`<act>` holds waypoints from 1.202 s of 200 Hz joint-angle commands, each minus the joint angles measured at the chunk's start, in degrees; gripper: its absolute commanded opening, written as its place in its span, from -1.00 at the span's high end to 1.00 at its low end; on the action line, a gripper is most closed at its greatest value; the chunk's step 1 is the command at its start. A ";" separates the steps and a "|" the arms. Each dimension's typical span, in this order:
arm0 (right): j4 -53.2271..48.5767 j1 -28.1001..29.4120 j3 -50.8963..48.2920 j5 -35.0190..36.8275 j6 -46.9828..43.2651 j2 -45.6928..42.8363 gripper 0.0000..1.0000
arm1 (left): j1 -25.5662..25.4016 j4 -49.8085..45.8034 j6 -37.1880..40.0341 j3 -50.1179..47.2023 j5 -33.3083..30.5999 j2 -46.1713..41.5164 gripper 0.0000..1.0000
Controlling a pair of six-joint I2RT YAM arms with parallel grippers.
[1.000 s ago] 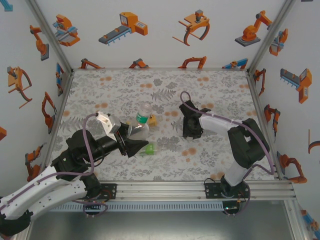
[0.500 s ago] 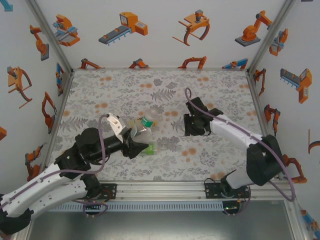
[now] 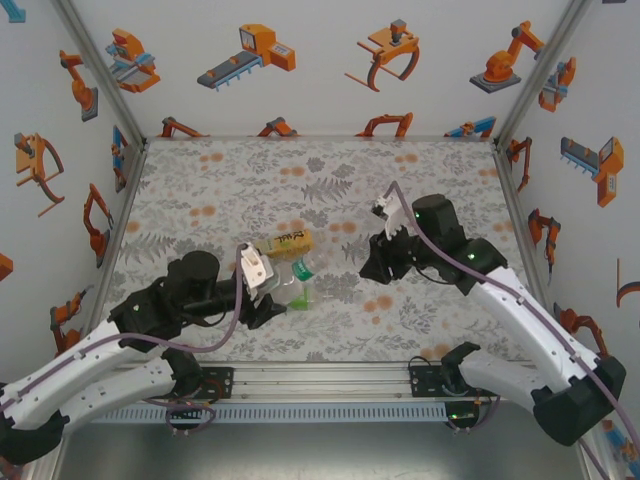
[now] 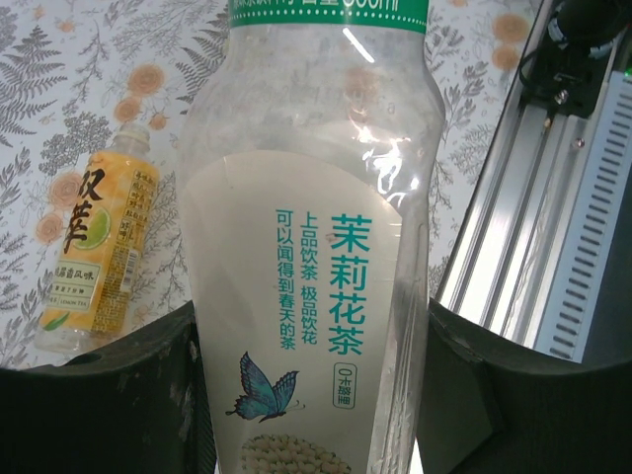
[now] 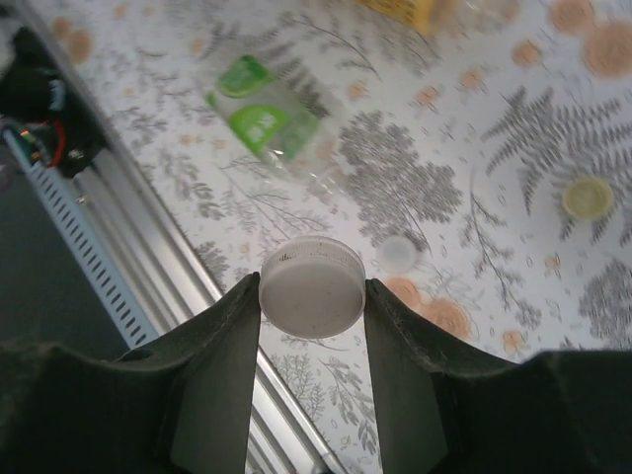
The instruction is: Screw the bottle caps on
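The patterned desk (image 3: 220, 180) carries the loose parts.

The left pincer (image 4: 308, 395) is closed partway around the body of a clear bottle (image 4: 316, 197) with a white and green label, one finger on each side. The right pincer (image 5: 313, 326), well apart from it, is closed partway on a pale cap (image 5: 313, 291), gripping it by the rim.

A yellow-labelled bottle (image 4: 94, 247) and a green-labelled bottle (image 5: 267, 118) lie on their sides. Two more caps (image 5: 398, 254) (image 5: 588, 197) rest on the desk.

Likely faults:
- Cross-threading, if the cap meets the neck tilted.
- The thin bottle wall buckling or turning in the grip under twist.
- The cap slipping out, since it is gripped only at the edges.
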 commanded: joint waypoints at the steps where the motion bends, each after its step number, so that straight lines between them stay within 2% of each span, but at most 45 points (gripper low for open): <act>1: 2.85 0.39 0.94 -12.01 -7.62 -2.91 0.57 | 0.10 -4.03 4.98 3.22 2.95 1.62 1.00; 27: 7.85 1.50 0.95 -17.90 -8.75 -6.26 0.57 | 0.10 -6.55 6.63 5.40 4.93 4.51 1.00; 75: 13.56 4.08 1.49 -21.87 -8.90 -8.33 0.73 | 0.10 -6.04 7.13 6.63 8.53 7.33 1.00; 127: 15.40 5.38 1.63 -25.33 -8.77 -7.79 0.76 | 0.10 -5.78 7.49 6.84 10.31 7.97 1.00; 208: 17.01 8.04 1.88 -24.79 -8.88 -6.01 0.86 | 0.11 -5.36 8.48 7.19 15.76 8.05 1.00; 240: 16.97 8.63 1.98 -26.01 -8.89 -5.81 0.90 | 0.10 -5.24 8.63 7.34 16.13 8.63 1.00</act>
